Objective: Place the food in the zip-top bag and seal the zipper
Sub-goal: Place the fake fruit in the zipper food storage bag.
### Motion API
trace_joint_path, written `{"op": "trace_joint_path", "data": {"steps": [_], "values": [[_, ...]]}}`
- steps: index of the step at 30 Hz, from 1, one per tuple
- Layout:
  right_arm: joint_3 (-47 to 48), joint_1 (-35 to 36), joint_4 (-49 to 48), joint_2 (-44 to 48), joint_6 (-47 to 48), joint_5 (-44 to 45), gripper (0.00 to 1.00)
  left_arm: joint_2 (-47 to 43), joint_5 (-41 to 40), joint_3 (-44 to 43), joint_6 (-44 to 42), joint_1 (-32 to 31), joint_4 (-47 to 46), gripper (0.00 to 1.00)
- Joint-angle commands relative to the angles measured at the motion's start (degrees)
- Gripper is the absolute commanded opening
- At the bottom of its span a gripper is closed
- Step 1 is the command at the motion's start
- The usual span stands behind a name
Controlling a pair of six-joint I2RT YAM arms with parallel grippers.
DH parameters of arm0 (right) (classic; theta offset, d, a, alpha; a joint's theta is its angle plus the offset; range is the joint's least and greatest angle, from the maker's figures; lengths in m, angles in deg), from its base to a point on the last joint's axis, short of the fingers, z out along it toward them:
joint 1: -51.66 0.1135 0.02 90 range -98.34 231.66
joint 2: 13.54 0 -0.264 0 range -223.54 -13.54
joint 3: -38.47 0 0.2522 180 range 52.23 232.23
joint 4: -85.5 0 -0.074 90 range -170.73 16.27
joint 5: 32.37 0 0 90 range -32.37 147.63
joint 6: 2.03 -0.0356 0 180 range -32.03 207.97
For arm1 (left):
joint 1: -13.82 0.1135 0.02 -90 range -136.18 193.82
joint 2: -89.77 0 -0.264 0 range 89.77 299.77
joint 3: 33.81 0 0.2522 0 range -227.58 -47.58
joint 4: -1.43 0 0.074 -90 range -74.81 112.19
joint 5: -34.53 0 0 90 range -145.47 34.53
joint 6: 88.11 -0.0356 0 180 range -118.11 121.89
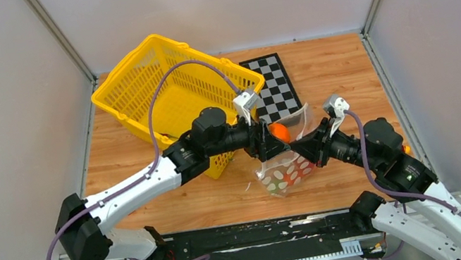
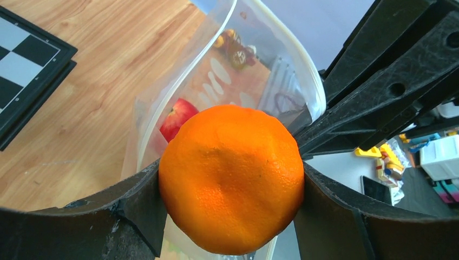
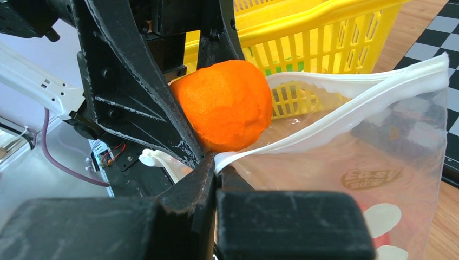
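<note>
The left claw (image 1: 266, 139) was clamped on the orange (image 2: 231, 179) at the mouth of the bag (image 1: 285, 174), whose rim the right claw (image 3: 215, 162) pinched tight; it likely needed lowering well inside before release

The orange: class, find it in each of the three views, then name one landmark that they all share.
Top external: orange at centre, at the mouth of the zip-top bag.
Left wrist: fills lower centre, held by the left gripper.
Right wrist: upper centre-left, just above the zipper.
Shared landmark: the zip-top bag, open in every view.
</note>
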Motion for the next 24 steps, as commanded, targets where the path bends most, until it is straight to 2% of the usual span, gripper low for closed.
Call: {"op": "trace_joint_path", "data": {"steps": [1, 10, 16, 24], "values": [[0.64, 0.22, -7.01, -0.08, -2.46, -2.15, 0.0, 2.02, -3.02, -3.83, -5.79, -0.31, 7.76, 0.63], [0.43, 0.24, -10.07, -1.38, -3.34, -6.23, 0.02, 3.21, -10.32, -5.99, -9.59, -2.2, 13.1, 0.64], [0.02, 0.18, -11.11, -1.2, -4.83, -6.23, 0.03, 3.33, -18.25, -7.76, -12.88, -3.28, 18.36, 0.66], [0.38, 0.16, -10.4, -3.21, -5.63, -6.67, 0.04, 1.8, -17.8, -6.93, -13.23, -3.31, 15.72, 0.71]]}}
